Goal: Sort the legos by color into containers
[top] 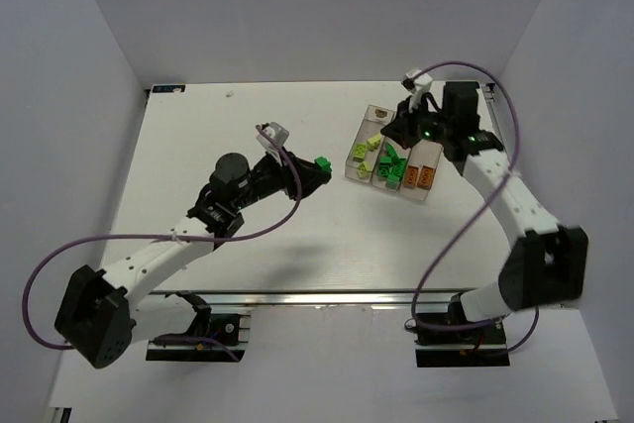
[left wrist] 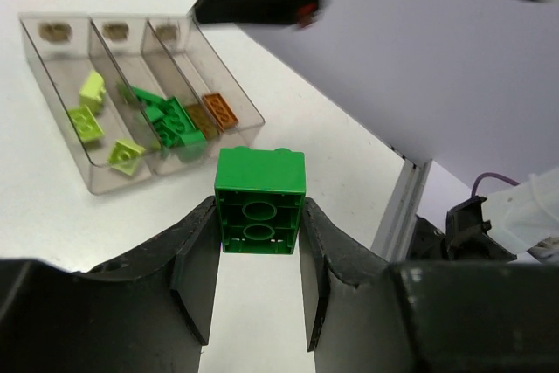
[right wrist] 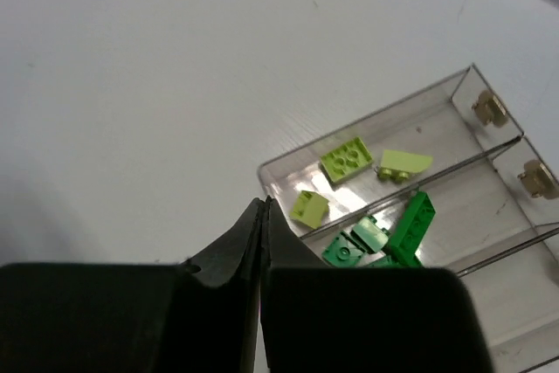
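- Between the fingers of the left gripper (top: 309, 171): one green studded plastic brick (left wrist: 260, 203), clamped by its two side walls, hollow underside turned to the wrist camera.
- Gripper and brick stand well apart from the row of three clear plastic bins (left wrist: 65, 63), off its yellow-green end, above the white table (top: 198, 136).
- Right gripper (right wrist: 265, 209): tips pinched together, nothing between them. It hangs over the bins, near the yellow-green bricks (right wrist: 348, 159).
- Bin contents: yellow-green at one end, dark green bricks (left wrist: 170, 120) in the middle, orange bricks (left wrist: 218, 109) at the far end.
- Step, by my reading: a green brick in carry toward the bins.
- Next move calls for crossing to the middle bin and letting go low over it. The right arm looks to crowd that spot and may need to clear.
- Only the left wrist view shows the grip itself; from above the brick is a green speck.
- The top view shows both arms and the gap between them.
- Right wrist view leaves out the orange bricks.
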Tool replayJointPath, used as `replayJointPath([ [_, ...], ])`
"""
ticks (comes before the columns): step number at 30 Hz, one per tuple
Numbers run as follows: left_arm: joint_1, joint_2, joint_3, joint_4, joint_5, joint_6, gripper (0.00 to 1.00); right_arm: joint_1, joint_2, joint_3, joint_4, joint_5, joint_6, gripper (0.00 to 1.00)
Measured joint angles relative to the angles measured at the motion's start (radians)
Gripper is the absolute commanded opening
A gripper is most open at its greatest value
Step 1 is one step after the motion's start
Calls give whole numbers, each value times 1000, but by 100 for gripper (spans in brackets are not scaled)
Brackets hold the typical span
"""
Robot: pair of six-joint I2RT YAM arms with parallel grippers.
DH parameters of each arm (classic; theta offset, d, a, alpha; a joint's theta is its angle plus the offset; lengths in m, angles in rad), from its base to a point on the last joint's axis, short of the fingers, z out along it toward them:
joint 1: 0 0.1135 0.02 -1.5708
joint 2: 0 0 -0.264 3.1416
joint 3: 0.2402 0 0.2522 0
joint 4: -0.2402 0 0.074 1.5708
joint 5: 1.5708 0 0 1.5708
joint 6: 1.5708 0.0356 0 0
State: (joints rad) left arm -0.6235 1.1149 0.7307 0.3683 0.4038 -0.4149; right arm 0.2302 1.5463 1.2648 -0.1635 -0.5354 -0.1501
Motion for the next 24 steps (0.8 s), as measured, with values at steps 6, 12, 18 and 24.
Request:
replayJointPath([
  [6,-8,192,13,50,39,-76,0,-2,-418,-236,-22,-87,47,3],
  [12,-74,382,186,-26,8,-82,0,-52,-645,-369,-72,-43,43,17],
  [18,-116,603,453,-100,-74,-61,0,-66,-775,-393,-19,63,39,19],
  [24,-126,887,737,-191,-168,-34,0,-66,-861,-439,41,181,35,20],
])
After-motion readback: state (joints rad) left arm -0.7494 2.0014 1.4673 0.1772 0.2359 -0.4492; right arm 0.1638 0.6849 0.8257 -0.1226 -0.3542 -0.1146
